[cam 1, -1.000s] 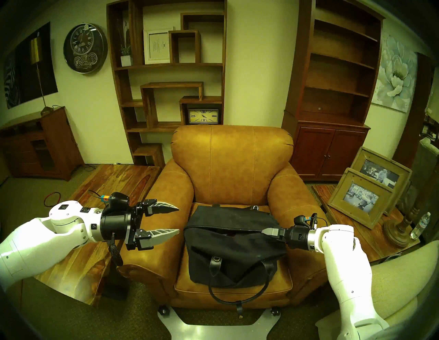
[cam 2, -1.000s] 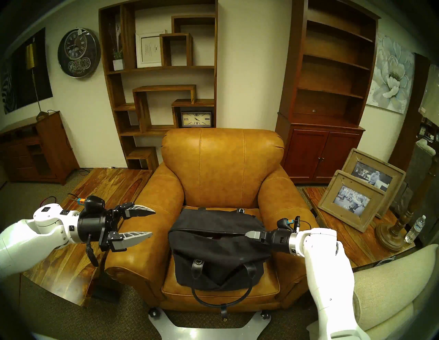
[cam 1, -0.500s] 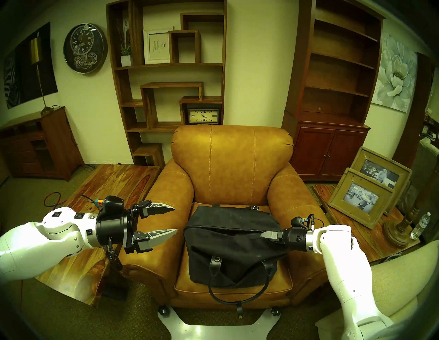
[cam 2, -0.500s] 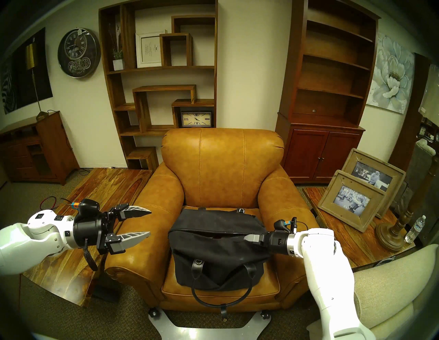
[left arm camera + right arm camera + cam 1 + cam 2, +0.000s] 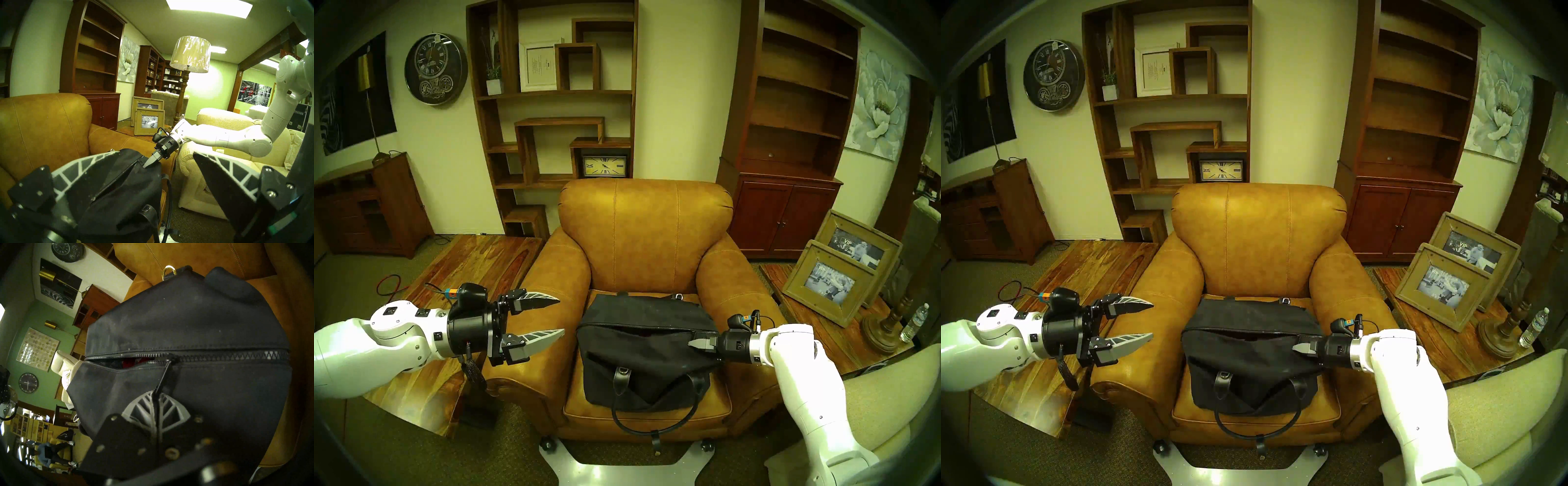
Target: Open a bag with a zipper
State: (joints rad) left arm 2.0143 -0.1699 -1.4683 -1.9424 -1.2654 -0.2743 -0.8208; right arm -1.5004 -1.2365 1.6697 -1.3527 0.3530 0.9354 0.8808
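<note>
wooden shelving and clocks are seen along the back wall behind a tan leather armchair. on its seat cushion the black bag is set, one loop handle draped over the front edge. the zipper along the bag's top is parted on its left stretch and meshed on the right. the right pincer is closed flat on the thin pull tab. the left pincer is held spread wide above the chair's armrest, gripping nothing.
</note>
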